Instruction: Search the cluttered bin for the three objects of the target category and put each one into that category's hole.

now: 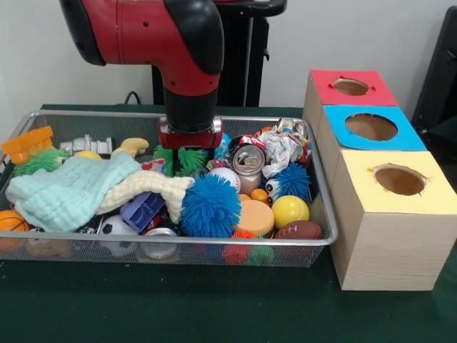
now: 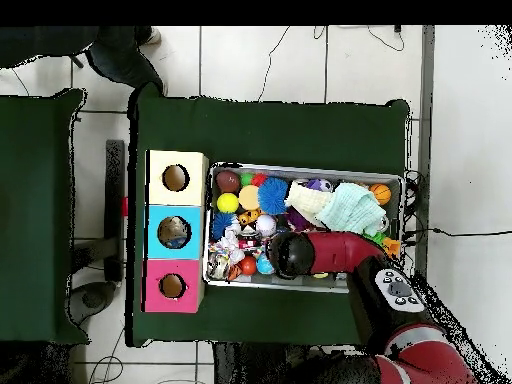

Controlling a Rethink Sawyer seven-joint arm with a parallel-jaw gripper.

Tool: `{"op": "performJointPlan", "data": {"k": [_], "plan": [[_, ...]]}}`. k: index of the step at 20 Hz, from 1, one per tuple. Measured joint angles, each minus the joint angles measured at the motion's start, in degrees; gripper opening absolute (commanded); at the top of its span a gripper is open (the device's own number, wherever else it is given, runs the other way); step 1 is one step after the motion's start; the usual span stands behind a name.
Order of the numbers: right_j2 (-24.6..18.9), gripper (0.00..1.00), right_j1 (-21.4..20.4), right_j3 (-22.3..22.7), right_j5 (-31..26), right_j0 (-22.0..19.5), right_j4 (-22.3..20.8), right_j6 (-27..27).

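Over the far middle of the wire mesh bin (image 1: 323, 214), the red and black arm (image 1: 153, 32) comes straight down, and its gripper (image 1: 189, 153) sits low among the clutter, right at a green spiky toy (image 1: 187, 158). Its jaws are apart. Bin contents are mixed: a large blue spiky ball (image 1: 210, 206) near the front centre, a smaller blue spiky ball (image 1: 293, 180) to its right, a yellow ball (image 1: 290, 211), a small brown football (image 1: 298, 230), a dented drinks can (image 1: 248, 163), crumpled wrappers (image 1: 284, 146), and a mint green cloth (image 1: 64, 194) over a cream cloth (image 1: 146, 187) at the left. Immediately right of the bin stand three wooden boxes with holes in their tops: red box (image 1: 350, 87) farthest, blue box (image 1: 370, 127) in the middle, yellow box (image 1: 396, 182) nearest.
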State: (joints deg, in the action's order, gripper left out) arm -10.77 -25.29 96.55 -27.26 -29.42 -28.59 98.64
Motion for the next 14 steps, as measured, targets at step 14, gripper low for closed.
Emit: {"op": "performJointPlan", "data": {"k": [14], "plan": [[0.0, 1.0, -1.2, 0.0, 0.0, 0.0, 1.5, 0.0]]}}
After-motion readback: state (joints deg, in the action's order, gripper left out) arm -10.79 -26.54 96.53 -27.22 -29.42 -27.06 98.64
